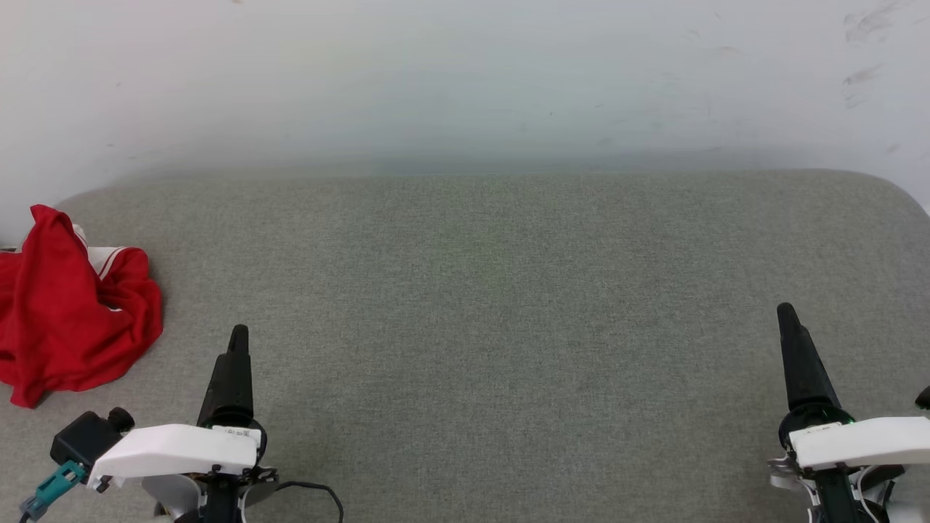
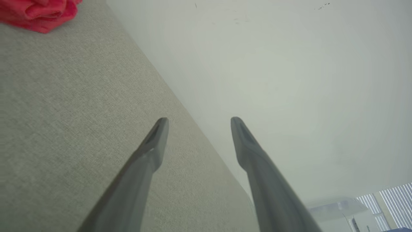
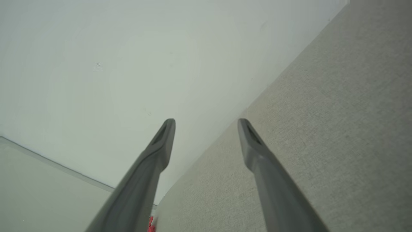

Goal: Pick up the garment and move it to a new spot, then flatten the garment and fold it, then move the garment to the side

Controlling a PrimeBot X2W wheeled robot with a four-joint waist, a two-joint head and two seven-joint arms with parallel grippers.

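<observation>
The garment (image 1: 73, 319) is a crumpled red heap with a bit of white sleeve showing, at the far left edge of the grey fabric surface (image 1: 508, 290). My left gripper (image 1: 238, 334) is at the lower left, just right of the heap and apart from it. In the left wrist view its two fingers stand wide apart around nothing, left gripper (image 2: 198, 120), with the garment (image 2: 38, 13) at the top left corner. My right gripper (image 1: 787, 312) is far off at the lower right. The right wrist view shows it open and empty, right gripper (image 3: 206, 120).
A white wall (image 1: 465, 80) rises right behind the surface's far edge. The surface has rounded back corners at left and right. Window blinds (image 2: 392, 203) and a pale box show beyond the edge in the left wrist view.
</observation>
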